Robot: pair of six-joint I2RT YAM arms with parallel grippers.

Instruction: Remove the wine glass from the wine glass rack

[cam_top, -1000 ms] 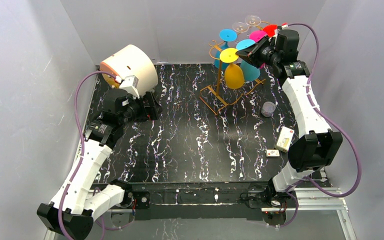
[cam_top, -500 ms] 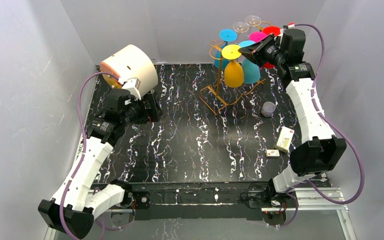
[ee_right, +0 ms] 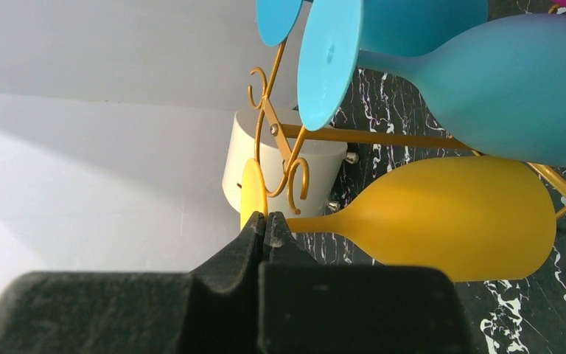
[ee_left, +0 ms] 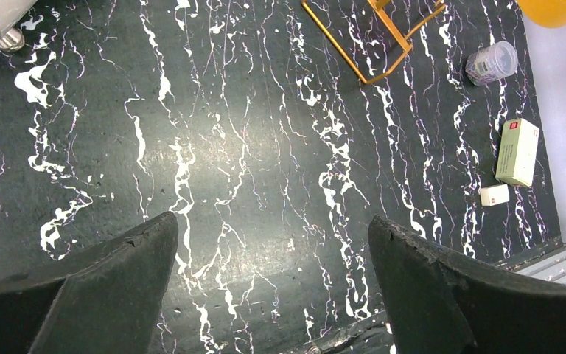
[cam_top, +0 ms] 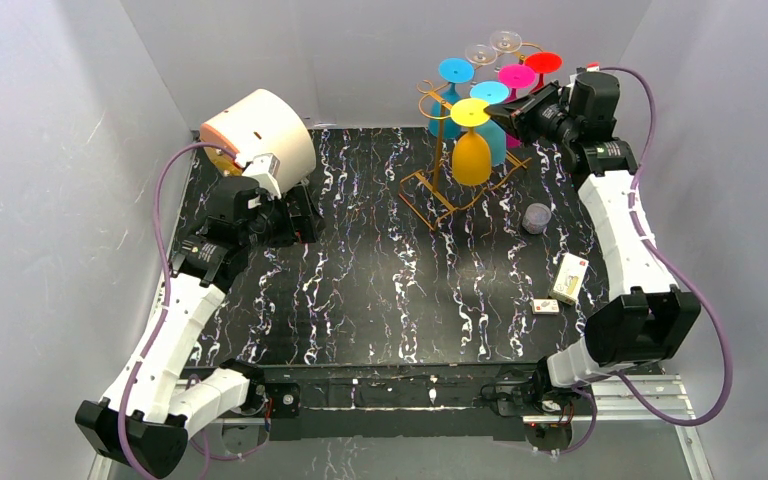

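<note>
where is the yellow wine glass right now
Top view: the yellow wine glass hangs upside down on the gold rack, a little right of centre, just in front of a blue glass.

left gripper (ee_left: 271, 221) spread wide — right gripper (ee_right: 265, 218) seemingly pinched closed

- Yellow wine glass (ee_right: 449, 217), its stem at the tips of the right gripper (ee_right: 267, 220): smooth, matt, opaque, frosted look.
- Blue wine glasses (ee_right: 501, 88), above those tips in the right wrist view: the same smooth matt coat.
- Wine glass rack (ee_right: 289, 158), just beyond the tips: thin gold-orange metal wire with a faint sheen.
- Right gripper's fingers (ee_right: 228, 258): black, matt, finely grainy.
- Table (ee_left: 265, 133), beneath the left gripper (ee_left: 271, 225): black with white marble-like veins, mostly matt, with one soft shine patch.
- Left gripper's fingers (ee_left: 118, 287): black, matt, rough at the edges.
- Small cup (ee_left: 492, 63), ahead and right of the left gripper: translucent, plastic-looking.
- Box (ee_left: 517, 151), to the right of the left gripper: pale, matt, card-like.
</note>
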